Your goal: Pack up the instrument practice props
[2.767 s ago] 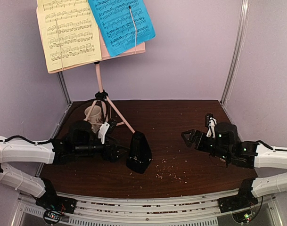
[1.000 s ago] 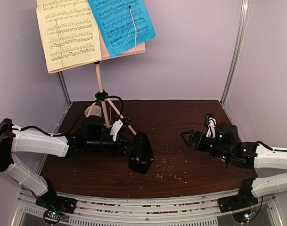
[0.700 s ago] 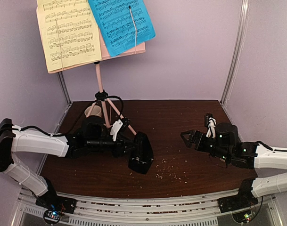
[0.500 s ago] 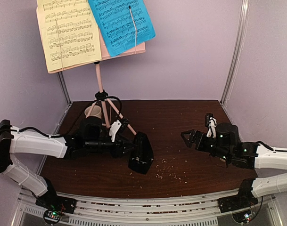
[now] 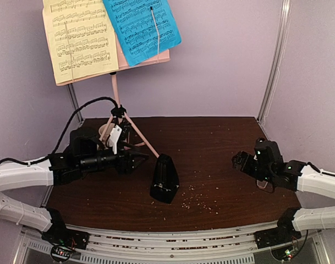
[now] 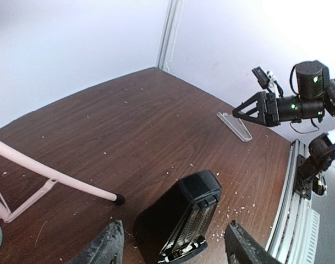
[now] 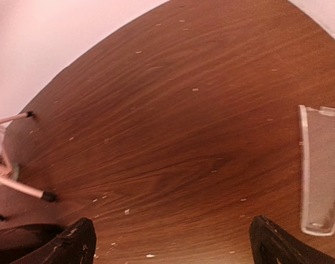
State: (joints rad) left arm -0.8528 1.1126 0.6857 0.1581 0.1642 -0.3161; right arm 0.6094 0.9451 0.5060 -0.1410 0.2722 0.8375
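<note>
Left gripper point(image 5: 137, 159): jaws apart, nothing between them. It hovers low over the dark brown wooden table point(image 5: 211, 137), aimed at the black pyramid-shaped metronome point(image 5: 164, 179), with a clear gap in between. In the left wrist view both fingers point(image 6: 109, 245) frame the metronome without contact.

Right gripper point(image 5: 237, 161): jaws spread wide and empty, low over the right side of the table, well apart from the metronome.

Metronome: upright on its base at front centre of the table. The face turned toward the left gripper shows its inner parts uncovered. Its clear plastic cover point(image 7: 320, 170) lies flat on the table at the right, near the right gripper, untouched.

Stand: the pink music stand with tripod legs point(image 5: 116, 93) is upright at back left, one leg's foot near the metronome. On its tray sit a yellow sheet-music page point(image 5: 79, 38) and a blue sheet-music page point(image 5: 139, 27), side by side.

Also present: beige mug point(image 5: 108, 132) by the tripod legs, partly hidden by the left arm; pale crumbs point(image 5: 197, 198) scattered right of the metronome.
</note>
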